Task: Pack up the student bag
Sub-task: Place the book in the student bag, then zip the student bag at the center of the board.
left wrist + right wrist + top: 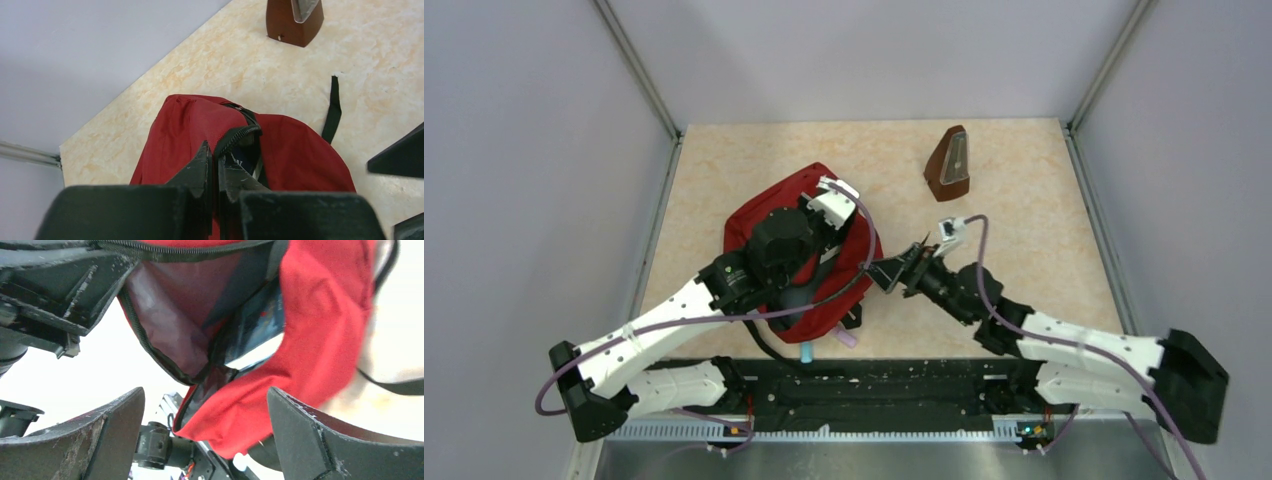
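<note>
Student bag (pixel 746 215) lies left of and nearer than the metronome (pixel 949 163), mouth held up. Left gripper (pixel 216 151) is clenched on its zipper rim (thin bite, by the look of it). Right gripper (pixel 205 392), on the metronome's near side, is spread wide and empty, facing the opening. Risks: the rim slips out and the mouth collapses, or the right fingers snag fabric and drag the bag.
</note>
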